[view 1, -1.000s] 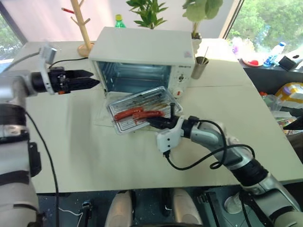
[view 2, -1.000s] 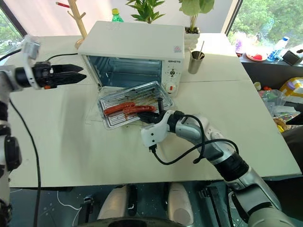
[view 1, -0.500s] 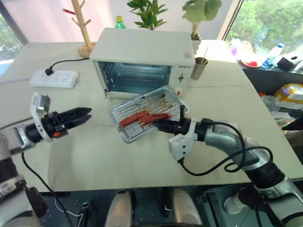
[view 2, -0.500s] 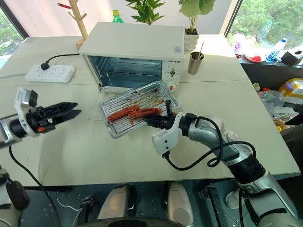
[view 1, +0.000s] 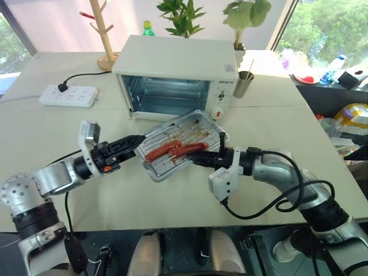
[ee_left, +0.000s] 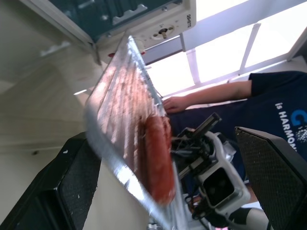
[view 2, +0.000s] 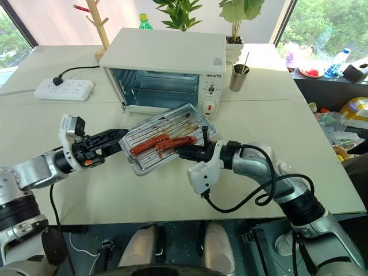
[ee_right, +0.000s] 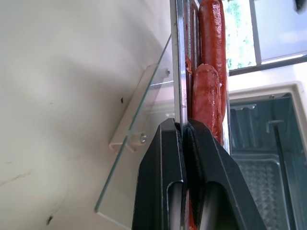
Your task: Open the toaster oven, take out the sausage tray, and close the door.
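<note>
Right now your right gripper has its two black fingers pinched on the near rim of the shiny silver ribbed metal sausage tray, holding it clear of the pale surface in front of the white boxy toaster oven. In the right wrist view the fingers clamp the thin rim edge-on, with the red sausages just beyond them. A one-edge grip like that leaves the far side of the tray unsupported, and that is likely why your left gripper sits at the tray's opposite end, its fingers spread wide, one on each side of the rim. In the left wrist view the tray rim stands between those open fingers, not yet pinched.

The oven's glass door with its chunky white bar handle lies folded down and flat beneath the tray, and the cavity behind it is empty, so the tray is out and only the setting down and the closing are left, as I judge it. You will want the tray kept level, since the sausages lie loose on the ribs and could roll. Mind the steel cup beside the oven and the white power strip on the left, both well apart from the tray. A person's arm in a dark shirt shows beyond the surface.
</note>
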{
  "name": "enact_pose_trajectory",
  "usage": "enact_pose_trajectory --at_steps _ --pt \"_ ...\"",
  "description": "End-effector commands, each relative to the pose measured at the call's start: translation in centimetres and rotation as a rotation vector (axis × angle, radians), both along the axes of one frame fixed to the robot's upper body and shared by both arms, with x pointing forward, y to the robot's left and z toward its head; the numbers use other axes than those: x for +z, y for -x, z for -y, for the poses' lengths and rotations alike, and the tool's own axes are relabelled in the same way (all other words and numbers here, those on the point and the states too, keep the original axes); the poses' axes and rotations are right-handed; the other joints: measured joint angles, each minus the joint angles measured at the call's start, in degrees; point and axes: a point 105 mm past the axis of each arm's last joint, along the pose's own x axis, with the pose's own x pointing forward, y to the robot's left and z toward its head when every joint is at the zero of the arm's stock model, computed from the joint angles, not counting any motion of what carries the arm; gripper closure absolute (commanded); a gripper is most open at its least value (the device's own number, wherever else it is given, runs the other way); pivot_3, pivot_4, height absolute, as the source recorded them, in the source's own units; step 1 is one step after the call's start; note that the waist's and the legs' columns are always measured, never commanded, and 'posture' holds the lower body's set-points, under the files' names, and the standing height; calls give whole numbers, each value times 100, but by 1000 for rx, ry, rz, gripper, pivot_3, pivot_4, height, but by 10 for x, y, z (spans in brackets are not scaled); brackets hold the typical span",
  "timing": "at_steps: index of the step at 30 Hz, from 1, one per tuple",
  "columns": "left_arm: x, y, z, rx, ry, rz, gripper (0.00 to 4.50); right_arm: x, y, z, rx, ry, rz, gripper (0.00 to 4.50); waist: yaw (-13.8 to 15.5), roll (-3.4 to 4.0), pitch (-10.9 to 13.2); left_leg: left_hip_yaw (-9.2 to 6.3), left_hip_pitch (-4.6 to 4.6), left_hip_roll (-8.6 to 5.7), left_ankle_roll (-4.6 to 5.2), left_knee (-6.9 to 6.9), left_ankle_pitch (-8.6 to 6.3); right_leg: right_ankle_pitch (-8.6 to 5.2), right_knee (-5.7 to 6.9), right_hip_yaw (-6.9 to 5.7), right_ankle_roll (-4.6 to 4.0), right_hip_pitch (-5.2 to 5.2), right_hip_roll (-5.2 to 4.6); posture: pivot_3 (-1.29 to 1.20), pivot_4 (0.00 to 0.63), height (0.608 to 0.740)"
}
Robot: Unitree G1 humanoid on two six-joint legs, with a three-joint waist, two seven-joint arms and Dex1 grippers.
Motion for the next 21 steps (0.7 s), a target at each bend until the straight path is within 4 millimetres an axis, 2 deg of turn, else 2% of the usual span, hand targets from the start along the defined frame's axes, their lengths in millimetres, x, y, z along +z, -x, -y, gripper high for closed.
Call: enact_pose_trajectory --at_steps 1,2,3,4,11,19,21 --pt "9 -2 10 3 60 -18 0 20 6 -1 30 -42 63 4460 0 0 0 0 0 0 0 -1 0 0 0 0 0 0 1 0 150 717" --pt "9 -2 13 4 69 -30 0 21 6 -1 28 -42 65 4460 1 0 0 0 1 0 0 -1 0 0 0 0 0 0 1 0 150 717" --pt "9 -3 15 6 75 -41 514 22 6 -1 26 -43 68 4500 3 0 0 0 1 0 0 -1 0 0 0 0 0 0 1 0 150 717" --pt "8 -3 16 10 79 -50 782 23 5 0 24 -45 71 4500 6 0 0 0 1 0 0 -1 0 0 0 0 -1 0 1 0 150 717" --pt "2 -3 19 34 101 -73 4428 24 10 2 14 -49 74 4500 31 0 0 4 1 -10 0 -1 0 -1 -3 -8 -1 1 6 0 150 717" --pt "-9 -5 23 78 153 -126 4484 18 16 4 7 -39 36 4500 127 1 0 8 0 -11 1 -1 0 -2 -10 -7 -2 2 8 0 150 717" --pt "-12 -3 24 79 156 -134 4500 18 18 5 6 -42 19 3806 131 1 0 8 0 -11 1 -1 0 -2 -11 -7 -3 2 8 0 150 717"
